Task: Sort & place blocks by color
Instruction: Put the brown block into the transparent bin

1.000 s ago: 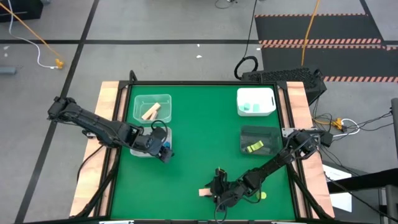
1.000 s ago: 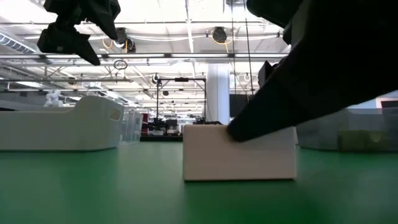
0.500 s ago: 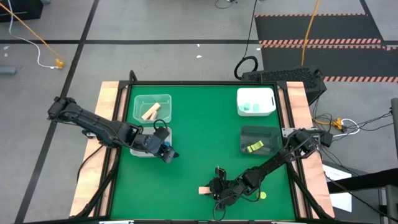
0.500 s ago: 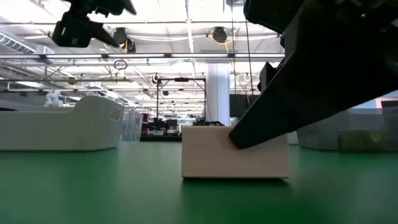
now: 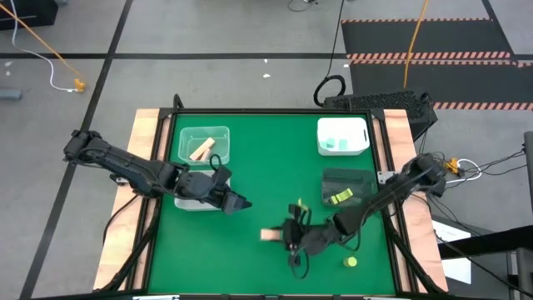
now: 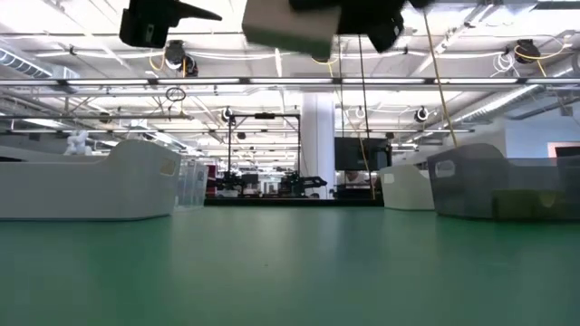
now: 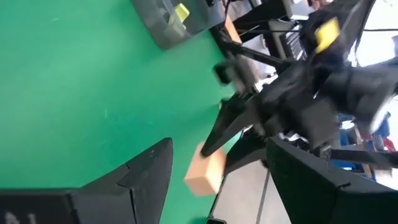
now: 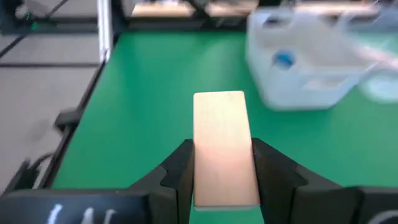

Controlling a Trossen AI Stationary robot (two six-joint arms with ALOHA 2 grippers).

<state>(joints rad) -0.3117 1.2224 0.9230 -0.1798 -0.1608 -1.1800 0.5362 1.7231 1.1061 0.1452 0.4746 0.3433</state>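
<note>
My right gripper (image 5: 287, 236) hangs above the near middle of the table, shut on a tan wooden block (image 5: 270, 235), which shows high up in the low view (image 6: 290, 27). My left gripper (image 5: 240, 202) hovers open left of the table's middle, pointing toward the table's right, and holds nothing (image 7: 221, 146). A small yellow-green cylinder (image 5: 351, 262) stands on the mat near the right near corner. Tan blocks (image 5: 201, 149) lie in the far-left clear bin, mint ones (image 5: 336, 143) in the white bin, and yellow ones (image 5: 340, 197) in the grey bin. My right gripper pinches the tan block between its two fingers (image 8: 177, 171), which sit on its long sides (image 8: 202, 168) at the end nearest the wrist. It reaches in from the table's right. The block juts out past the fingertips toward the table's left. It is lifted clear of the mat.
Clear bin (image 5: 204, 132) at far left, white bin (image 5: 342, 125) at far right, grey bin (image 5: 350, 177) at mid right. Another bin (image 5: 193, 203) sits under my left arm; the right wrist view shows blue in it (image 8: 283, 59). Green mat (image 5: 275, 167) lies bare in the middle.
My right gripper has risen with the tan block, lifting it off the mat and carrying it a little toward the far edge. My left gripper has moved toward the table's right, away from the bin below it.
</note>
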